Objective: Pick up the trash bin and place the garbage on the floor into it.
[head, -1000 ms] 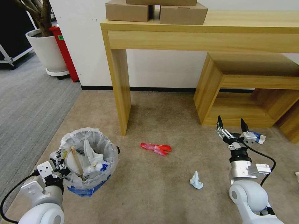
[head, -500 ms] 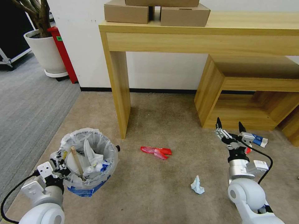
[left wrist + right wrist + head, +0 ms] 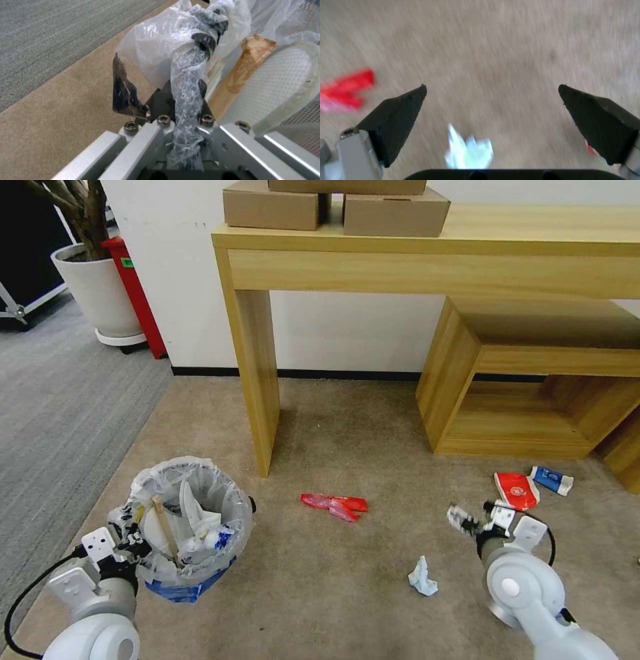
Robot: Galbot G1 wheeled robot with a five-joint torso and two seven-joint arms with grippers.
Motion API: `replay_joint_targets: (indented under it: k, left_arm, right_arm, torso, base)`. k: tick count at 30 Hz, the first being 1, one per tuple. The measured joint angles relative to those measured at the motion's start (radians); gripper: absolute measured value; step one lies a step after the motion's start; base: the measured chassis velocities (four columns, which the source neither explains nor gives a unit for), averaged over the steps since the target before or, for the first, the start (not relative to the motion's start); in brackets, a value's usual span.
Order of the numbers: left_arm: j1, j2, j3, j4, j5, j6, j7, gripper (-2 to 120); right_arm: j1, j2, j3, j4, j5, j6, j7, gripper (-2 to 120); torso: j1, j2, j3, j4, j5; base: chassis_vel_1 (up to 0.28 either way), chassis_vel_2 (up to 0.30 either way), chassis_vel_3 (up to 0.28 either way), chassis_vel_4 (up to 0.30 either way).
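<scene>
Your left claw (image 3: 181,100) is clamped on the bag-lined rim of the trash bin (image 3: 190,520), apparently held just above the carpet (image 3: 347,440). Your right claw (image 3: 491,112) is wide open and empty above bare carpet beside the crumpled tissue (image 3: 421,576), near the red wrapper (image 3: 335,504).

White rounded arms, black cables, silver brackets, seemingly black pointed fingers (image 3: 396,120).

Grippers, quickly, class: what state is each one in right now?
Left gripper: shut on the bin's bag rim.
Right gripper: open, holding nothing, above bare carpet beside the tissue.
</scene>
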Motion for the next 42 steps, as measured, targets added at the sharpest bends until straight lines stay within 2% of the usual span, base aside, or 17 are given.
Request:
replay_joint_targets:
  k: [2,8,11,20,29,34,40,42]
  left_arm:
    - [-0.011,-0.004,0.006,0.010,0.000,0.000,-0.001,0]
    - [-0.026,-0.013,0.017,0.029,0.003,0.000,-0.002,0]
    - [-0.028,-0.015,0.017,0.034,0.004,0.000,-0.002,0]
    - [-0.027,-0.018,0.004,0.034,0.001,-0.001,-0.004,0]
    - [-0.024,-0.021,0.001,0.031,-0.001,-0.002,-0.004,0]
    - [-0.025,-0.023,0.004,0.026,-0.001,-0.002,-0.004,0]
    - [-0.025,-0.023,0.004,0.026,-0.001,-0.002,-0.005,0]
    - [-0.023,-0.023,0.005,0.026,0.000,-0.003,-0.005,0]
  right_arm:
    - [0.003,-0.013,-0.030,-0.020,0.067,-0.018,0.047,100]
    - [0.023,-0.011,-0.100,-0.101,0.071,-0.028,0.056,100]
    - [0.060,0.015,-0.162,-0.170,0.056,-0.036,0.036,100]
    - [0.118,0.073,-0.261,-0.288,-0.033,-0.030,-0.030,100]
    - [0.156,0.107,-0.294,-0.356,-0.085,-0.005,-0.066,99]
    - [0.175,0.155,-0.317,-0.408,-0.134,0.017,-0.101,94]
    - [0.189,0.173,-0.327,-0.446,-0.164,0.039,-0.127,92]
    - [0.199,0.185,-0.332,-0.463,-0.175,0.048,-0.134,86]
  torso:
    - [0.000,0.000,0.000,0.0000,0.0003]
    - [0.000,0.000,0.000,-0.0001,0.0002]
    - [0.000,0.000,0.000,0.0000,0.0002]
    - [0.000,0.000,0.000,0.0000,0.0002]
    - [0.000,0.000,0.000,0.0000,-0.0001]
    - [0.000,0.000,0.000,0.0000,0.0002]
    - [0.000,0.000,0.000,0.0000,0.0000]
    - [0.000,0.000,0.000,0.0000,0.0000]
  base:
    - [0.000,0.000,0.000,0.000]
    - [0.000,0.000,0.000,0.000]
    - [0.000,0.000,0.000,0.000]
    - [0.000,0.000,0.000,0.000]
    - [0.000,0.000,0.000,0.000]
    - [0.000,0.000,0.000,0.000]
    - [0.000,0.000,0.000,0.000]
    - [0.000,0.000,0.000,0.000]
